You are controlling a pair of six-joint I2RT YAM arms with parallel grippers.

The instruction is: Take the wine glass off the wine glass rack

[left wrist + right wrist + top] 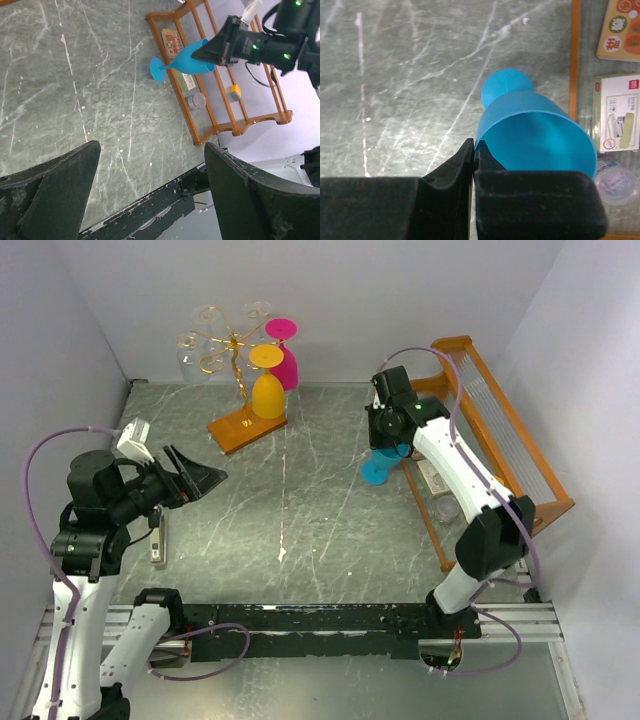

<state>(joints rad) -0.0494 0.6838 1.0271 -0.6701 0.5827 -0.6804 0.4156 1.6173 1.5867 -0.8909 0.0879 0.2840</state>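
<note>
The wine glass rack (pixel 236 352) is a gold wire stand on a wooden base (pixel 247 428) at the back of the table. A yellow glass (pixel 266 390) and a pink glass (pixel 287 360) hang on it upside down, with clear glasses (pixel 190 360) on its left arms. My right gripper (pixel 392 443) (pixel 476 147) is shut on the rim of a blue wine glass (pixel 377 469) (pixel 535 130), held tilted beside the orange frame, away from the rack. The glass also shows in the left wrist view (pixel 187 56). My left gripper (pixel 195 472) (pixel 152 150) is open and empty, well left of it.
A larger orange wooden-framed rack (pixel 500 430) (pixel 200 125) lies along the right side. Inside it are a small box (pixel 617 112), a card (pixel 622 22) and a clear jar (pixel 617 182). A grey tool (pixel 158 540) lies near the left arm.
</note>
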